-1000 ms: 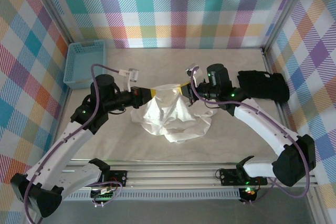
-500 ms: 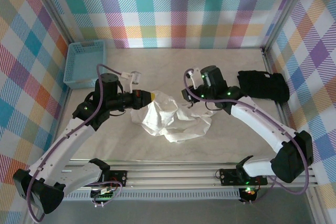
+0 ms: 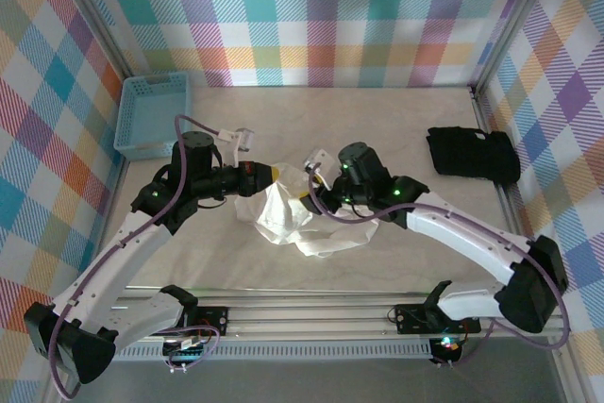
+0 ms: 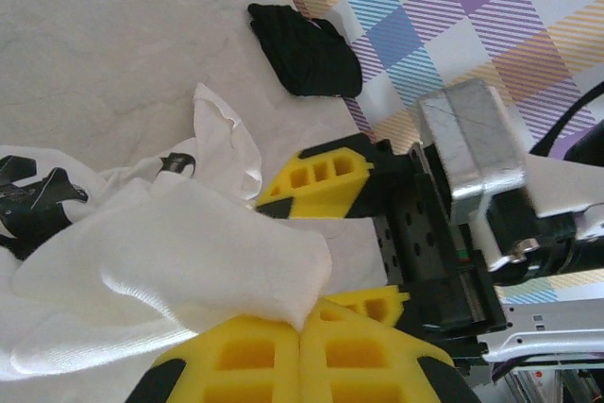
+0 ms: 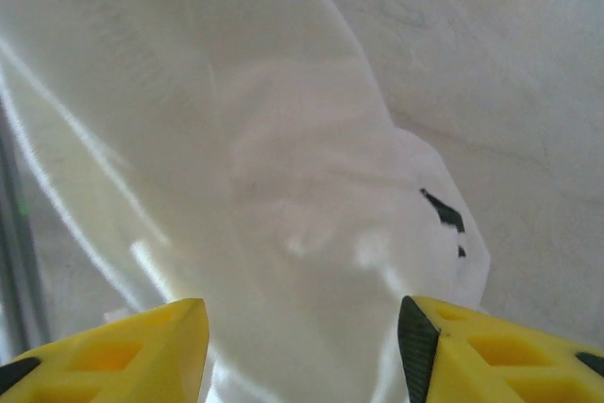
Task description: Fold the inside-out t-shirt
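1. One white t-shirt (image 3: 326,238) lies bunched mid-table (image 3: 406,110). Heap's long axis runs far-left to near-right; can't tell neck/hem direction.
2. Counts: 1 shirt, 1 black folded garment (image 3: 472,155), 1 blue basket (image 3: 151,115).
3. Shirt is thin, soft, wrinkled; basket rigid, rectangular; tabletop pale, marbled.
4. L gripper (image 3: 272,175) is pinched tight on shirt's far-left edge. R gripper (image 3: 316,195) has fingers apart, cloth draped btw them.
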